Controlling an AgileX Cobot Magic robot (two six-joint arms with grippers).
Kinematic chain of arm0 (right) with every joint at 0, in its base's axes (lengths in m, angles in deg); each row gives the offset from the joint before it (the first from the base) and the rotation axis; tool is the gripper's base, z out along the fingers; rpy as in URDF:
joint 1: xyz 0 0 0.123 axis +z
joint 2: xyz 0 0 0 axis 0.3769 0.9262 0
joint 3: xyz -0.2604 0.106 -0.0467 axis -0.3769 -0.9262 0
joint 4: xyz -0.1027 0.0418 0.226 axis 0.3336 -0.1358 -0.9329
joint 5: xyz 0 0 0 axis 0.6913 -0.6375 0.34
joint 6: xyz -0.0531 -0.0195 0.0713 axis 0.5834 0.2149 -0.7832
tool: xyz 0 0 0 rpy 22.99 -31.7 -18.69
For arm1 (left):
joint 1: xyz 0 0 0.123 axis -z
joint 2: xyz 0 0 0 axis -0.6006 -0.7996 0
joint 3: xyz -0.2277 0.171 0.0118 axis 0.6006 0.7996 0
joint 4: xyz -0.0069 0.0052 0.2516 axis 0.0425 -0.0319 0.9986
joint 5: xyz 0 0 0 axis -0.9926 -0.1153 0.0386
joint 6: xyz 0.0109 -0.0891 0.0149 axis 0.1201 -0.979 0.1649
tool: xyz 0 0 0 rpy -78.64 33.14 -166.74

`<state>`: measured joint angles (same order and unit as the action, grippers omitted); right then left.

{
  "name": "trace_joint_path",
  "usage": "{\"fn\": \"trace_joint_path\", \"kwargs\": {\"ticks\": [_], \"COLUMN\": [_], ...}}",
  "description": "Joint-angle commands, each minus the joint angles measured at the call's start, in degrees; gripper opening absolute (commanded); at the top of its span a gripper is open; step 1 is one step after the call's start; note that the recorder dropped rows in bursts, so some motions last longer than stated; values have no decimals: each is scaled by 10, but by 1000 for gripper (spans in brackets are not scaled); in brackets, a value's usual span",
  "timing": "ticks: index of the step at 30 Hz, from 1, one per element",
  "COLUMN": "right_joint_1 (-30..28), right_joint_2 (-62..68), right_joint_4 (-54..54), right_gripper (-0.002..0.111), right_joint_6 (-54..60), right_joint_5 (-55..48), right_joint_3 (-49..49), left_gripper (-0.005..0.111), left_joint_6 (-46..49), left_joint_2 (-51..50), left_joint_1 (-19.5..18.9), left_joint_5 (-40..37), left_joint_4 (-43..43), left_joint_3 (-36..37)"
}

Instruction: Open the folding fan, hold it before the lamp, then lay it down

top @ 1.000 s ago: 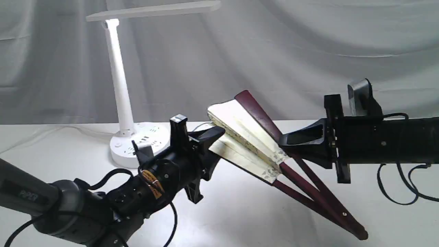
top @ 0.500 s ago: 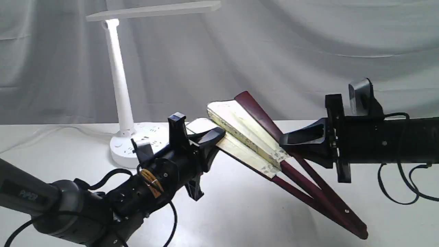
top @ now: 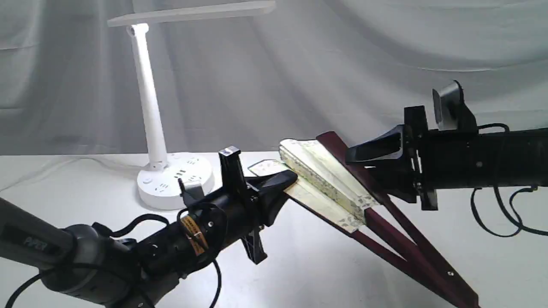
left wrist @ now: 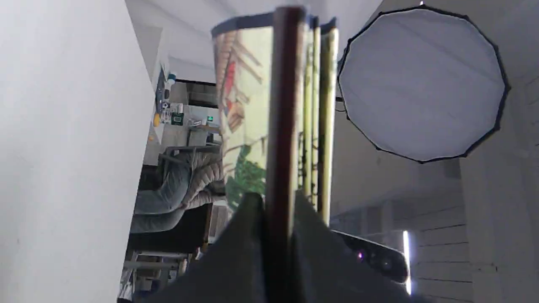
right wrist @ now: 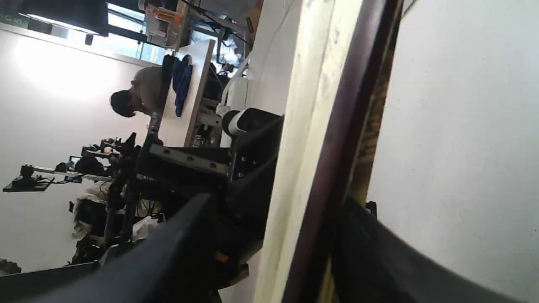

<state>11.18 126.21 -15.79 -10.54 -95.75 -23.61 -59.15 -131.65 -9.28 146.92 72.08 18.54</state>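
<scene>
Grey drapes (top: 385, 51) back a white table (top: 299, 265) where the cream-and-maroon paper folding fan (top: 325, 179), barely spread, slants right of the white plastic desk lamp (top: 147, 98), left gripper (top: 282, 182) clamped on one guard, right gripper (top: 364, 167) with jaws apart around the other; opening looks underway, and next the right jaws must close and pull.

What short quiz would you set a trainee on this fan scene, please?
1. True or false: the folding fan is spread fully open.
2. Which gripper is clamped on the fan's dark guard? A) the left gripper B) the right gripper C) both
3. Fill in: in the exterior view, the lamp stands on the ___ side.

Key
1. False: only a few pleats have parted.
2. A: the right gripper's jaws stand open around the fan.
3. Left.
</scene>
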Motion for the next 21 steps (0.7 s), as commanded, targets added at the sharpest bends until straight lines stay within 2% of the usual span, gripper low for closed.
{"fn": "trace_joint_path", "kwargs": {"ticks": [1,5,9,14,21], "right_joint_1": [-4,-4,-4,-4,-4], "right_joint_2": [0,36,70,86,87], "right_joint_4": [-6,-26,-77,-83,-100], "right_gripper": [44,44,44,43,32], "right_joint_6": [-9,-49,-44,-43,-43], "right_joint_5": [-6,-6,-6,-6,-6], "right_joint_3": [5,5,5,5,5], "left_gripper": [0,0,0,0,0], "left_joint_6": [-9,-9,-9,-7,-6], "left_joint_2": [-1,-1,-1,-1,-1], "left_joint_1": [3,3,3,-8,-28], "left_joint_5": [14,14,14,14,14], "left_joint_4": [27,30,38,45,59], "left_joint_3": [-3,-3,-3,-3,-3]}}
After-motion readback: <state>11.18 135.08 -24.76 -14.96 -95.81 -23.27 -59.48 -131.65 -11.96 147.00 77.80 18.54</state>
